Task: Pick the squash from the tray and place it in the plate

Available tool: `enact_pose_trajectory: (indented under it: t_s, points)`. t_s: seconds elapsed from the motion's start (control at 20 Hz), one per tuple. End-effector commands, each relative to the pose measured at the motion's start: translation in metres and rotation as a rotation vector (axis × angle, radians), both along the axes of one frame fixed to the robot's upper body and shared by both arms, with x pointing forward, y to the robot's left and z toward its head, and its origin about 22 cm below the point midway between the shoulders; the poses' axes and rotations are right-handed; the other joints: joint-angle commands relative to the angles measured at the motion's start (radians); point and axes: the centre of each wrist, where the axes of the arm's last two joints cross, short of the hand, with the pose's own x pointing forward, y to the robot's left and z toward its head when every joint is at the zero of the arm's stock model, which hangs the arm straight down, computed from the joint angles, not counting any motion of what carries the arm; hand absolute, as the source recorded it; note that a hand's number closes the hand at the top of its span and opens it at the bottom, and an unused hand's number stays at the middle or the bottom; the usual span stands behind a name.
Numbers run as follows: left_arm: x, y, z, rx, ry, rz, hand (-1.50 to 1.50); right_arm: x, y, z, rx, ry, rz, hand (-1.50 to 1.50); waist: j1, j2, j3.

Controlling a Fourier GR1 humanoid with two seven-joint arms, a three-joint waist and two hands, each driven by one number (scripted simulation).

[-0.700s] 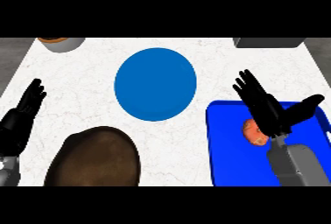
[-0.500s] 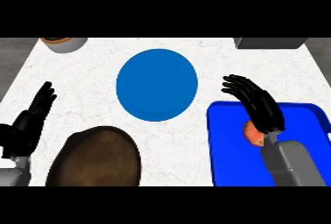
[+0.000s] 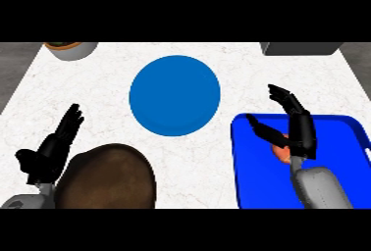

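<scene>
A white marbled counter [image 3: 101, 105] is seen from steeply above in the head view. Near its middle, slightly toward the far side, a round blue plate [image 3: 174, 95] lies flat with nothing on it. At the right, on the near side, a blue tray [image 3: 250, 166] with a raised rim is set, well apart from the plate's centre but near its right edge. Inside the tray, toward its left part, an orange squash [image 3: 281, 153] is partly visible; most of it is hidden behind the right hand [image 3: 297, 135] and its grey forearm. The right hand is held above the tray, directly over the squash, with the fingers [image 3: 286, 98] close together and bent, pointing to the far left, and the thumb spread out to the left; nothing is held in it, and whether it touches the squash cannot be told. At the left edge, on the near side, the left hand [image 3: 51, 152] is shown open, fingers straight and pointing away, holding nothing. Just beside it, to its right, a large brown rounded object [image 3: 109, 179] lies on the counter at the near edge. At the far left corner a grey bowl [image 3: 70, 49] with something brown inside is partly seen, and at the far right corner a grey box-like object [image 3: 301, 48] is cut off by the edge.
</scene>
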Motion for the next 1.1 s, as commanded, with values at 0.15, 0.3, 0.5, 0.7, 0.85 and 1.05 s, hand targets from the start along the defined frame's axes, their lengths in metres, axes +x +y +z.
enact_pose_trajectory:
  t_s: [0.15,0.3,0.5,0.7,0.85,1.05]
  points:
    - [-0.001,-0.014,-0.016,-0.011,0.039,-0.01,0.0,-0.052,0.019,-0.035,-0.161,-0.132,-0.134,-1.5,0.0,-0.002,0.003]
    - [-0.003,-0.006,-0.014,-0.009,0.009,-0.004,0.0,-0.068,-0.015,-0.027,-0.22,-0.109,-0.225,-1.5,0.0,-0.002,0.003]
    - [0.008,-0.012,-0.003,-0.013,0.003,-0.008,0.0,-0.088,-0.028,-0.01,-0.345,-0.005,-0.262,-1.5,-0.005,-0.002,0.002]
    - [-0.004,-0.01,-0.01,-0.011,0.009,0.005,0.0,-0.103,-0.042,-0.003,-0.485,0.215,-0.204,-1.5,0.003,-0.003,0.0]
    - [0.0,-0.005,0.002,-0.012,-0.004,-0.017,0.0,-0.091,-0.046,0.017,-0.584,0.35,-0.187,-1.5,0.013,0.0,0.0]
    - [0.0,-0.008,-0.008,-0.024,0.008,-0.009,0.0,-0.105,-0.032,0.034,-0.629,0.501,-0.131,-1.5,0.003,-0.001,0.001]
